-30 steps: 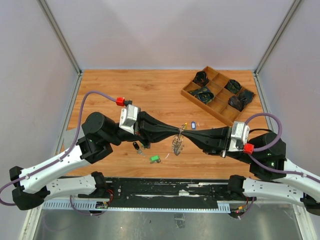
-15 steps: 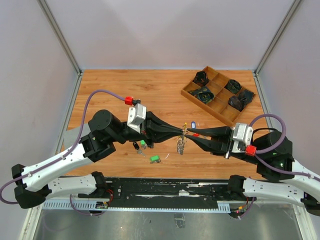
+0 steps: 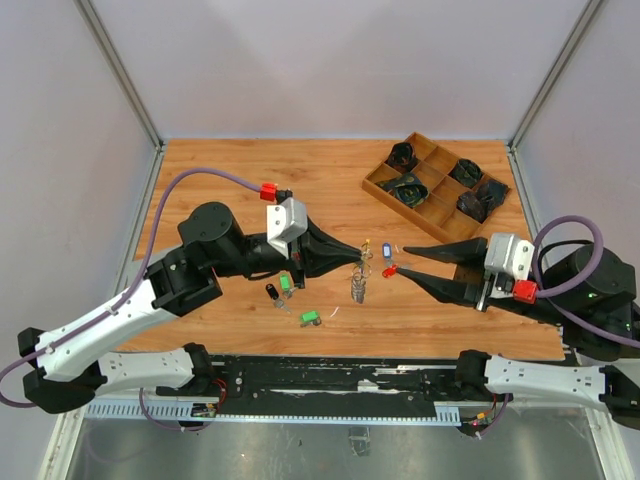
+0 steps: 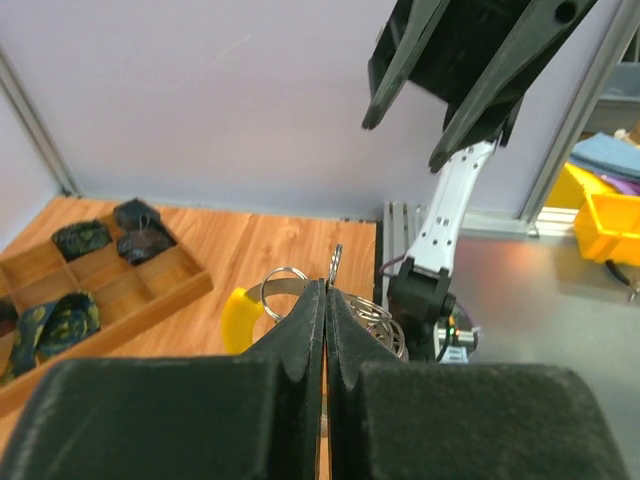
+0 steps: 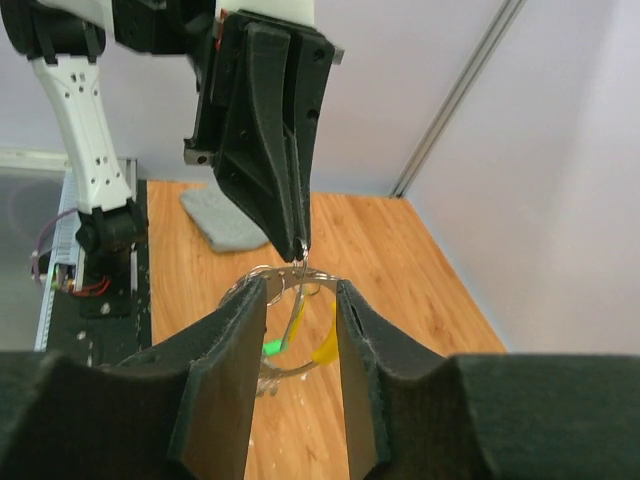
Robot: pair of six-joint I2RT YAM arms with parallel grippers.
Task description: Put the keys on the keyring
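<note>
My left gripper (image 3: 357, 257) is shut on a small ring of the keyring (image 3: 358, 284), which hangs from its tip above the table's middle. In the left wrist view the shut gripper (image 4: 326, 290) pinches that ring, with the keyring's yellow curved piece (image 4: 240, 318) and wire loops behind. My right gripper (image 3: 402, 263) is open and empty just right of the keyring. In the right wrist view, the keyring's yellow piece (image 5: 326, 347) shows between the open gripper's (image 5: 300, 292) fingers. A red-tagged key (image 3: 388, 270) lies by its tips, with a blue-tagged key (image 3: 367, 247) beyond. Two green-tagged keys (image 3: 286, 283) (image 3: 310, 318) lie left.
A wooden compartment tray (image 3: 381, 186) with dark bundles stands at the back right; it also shows in the left wrist view (image 4: 150, 300). A small black object (image 3: 272, 291) lies next to the green-tagged keys. The arm bases' rail runs along the near edge.
My right gripper has drawn back to the right, away from the keyring, and its fingers have spread. My left gripper has kept hold of the keyring, while the left wrist has turned a little.
</note>
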